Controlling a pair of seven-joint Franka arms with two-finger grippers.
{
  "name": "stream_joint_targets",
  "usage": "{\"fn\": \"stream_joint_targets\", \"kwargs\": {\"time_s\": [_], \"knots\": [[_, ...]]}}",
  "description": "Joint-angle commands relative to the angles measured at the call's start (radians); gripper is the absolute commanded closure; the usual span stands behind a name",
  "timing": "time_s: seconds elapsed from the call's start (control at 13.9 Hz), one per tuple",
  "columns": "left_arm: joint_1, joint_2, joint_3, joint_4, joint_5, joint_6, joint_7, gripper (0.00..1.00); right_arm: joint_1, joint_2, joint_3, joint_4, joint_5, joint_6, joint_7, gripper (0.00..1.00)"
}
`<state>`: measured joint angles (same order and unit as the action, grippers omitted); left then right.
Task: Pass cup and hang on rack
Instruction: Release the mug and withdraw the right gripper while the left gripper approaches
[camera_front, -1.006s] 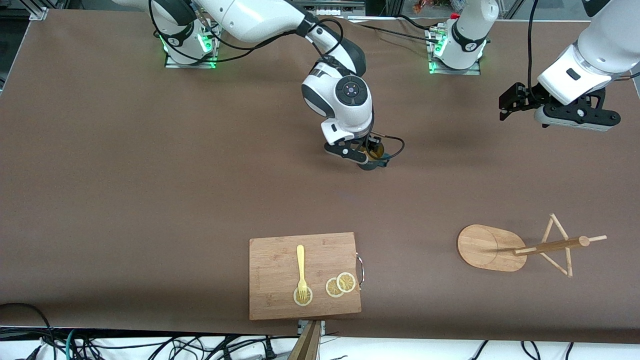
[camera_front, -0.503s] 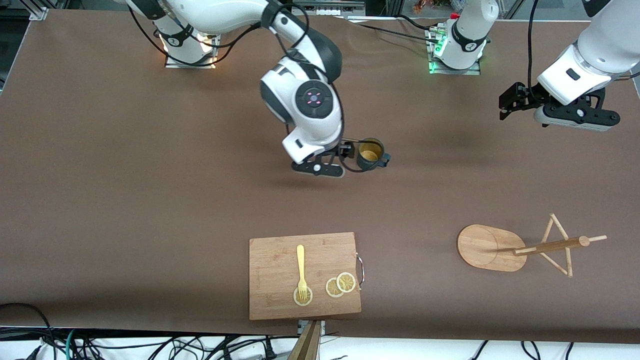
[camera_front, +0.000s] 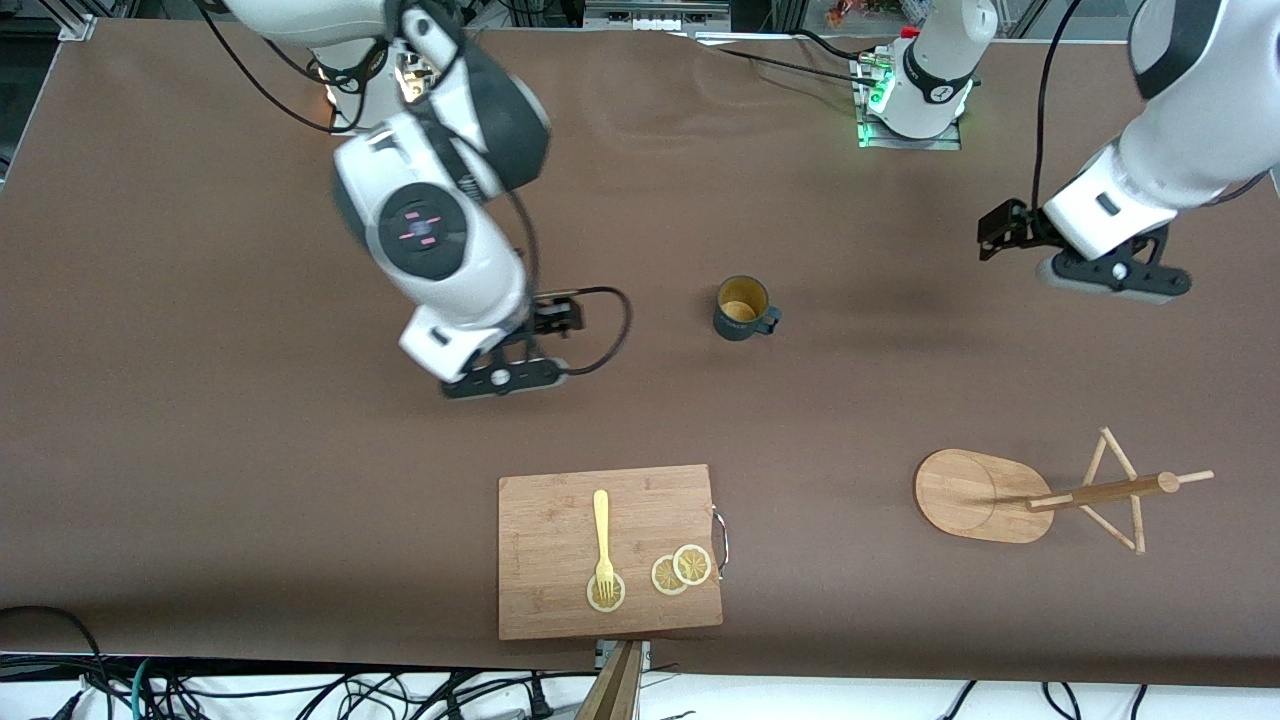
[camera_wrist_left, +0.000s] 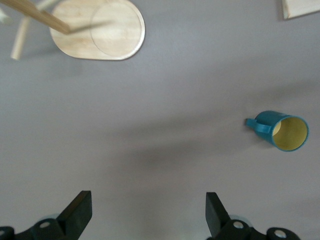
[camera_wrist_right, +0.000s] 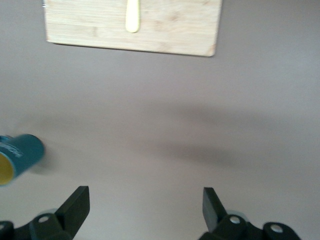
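Teal-blue and upright, the cup (camera_front: 742, 308) stands alone on the brown counter (camera_front: 200, 480) near its middle, mouth up so its yellowish inside shows, with its loop handle pointing toward the left arm's end of the counter. The rack (camera_front: 1040, 495) is nearer the front camera than the cup and toward the left arm's end; its oval base lies flat, and its central post with thin pegs leans from the base toward the left arm's end.

A wooden cutting board (camera_front: 610, 550) lies near the front edge of the counter, carrying a yellow fork (camera_front: 602, 540) and lemon slices (camera_front: 680, 568).

The right gripper (camera_front: 520, 350) hangs over bare counter toward the right arm's end from the cup, jaws spread wide and holding nothing. One second ago it was down around the cup; half a second ago it was just beside it; now it is well apart, and the cup stands where it was set.

The left gripper (camera_front: 1095, 262) hovers over the counter at the left arm's end, jaws wide apart and empty. It has lowered slightly.
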<state>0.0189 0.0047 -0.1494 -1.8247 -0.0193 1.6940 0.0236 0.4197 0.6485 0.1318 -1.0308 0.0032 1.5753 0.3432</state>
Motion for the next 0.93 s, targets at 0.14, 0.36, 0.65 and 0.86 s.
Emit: {"fn": "stream_joint_targets", "kwargs": {"time_s": [0.14, 0.36, 0.65, 0.86], "knots": [[0.009, 0.144, -0.004, 0.093, -0.004, 0.032, 0.082, 0.0, -0.175, -0.072, 0.006, -0.017, -0.063, -0.093, -0.271, 0.0], [-0.003, 0.181, -0.006, 0.088, -0.013, 0.067, 0.116, 0.0, -0.267, -0.115, -0.008, -0.021, -0.086, -0.121, -0.306, 0.0], [-0.023, 0.251, -0.039, 0.076, -0.011, 0.194, 0.134, 0.0, -0.404, -0.255, -0.011, -0.139, -0.085, -0.113, -0.432, 0.0], [-0.028, 0.265, -0.058, 0.076, -0.016, 0.214, 0.268, 0.0, -0.481, -0.348, -0.02, -0.237, -0.088, -0.112, -0.437, 0.0]]}}
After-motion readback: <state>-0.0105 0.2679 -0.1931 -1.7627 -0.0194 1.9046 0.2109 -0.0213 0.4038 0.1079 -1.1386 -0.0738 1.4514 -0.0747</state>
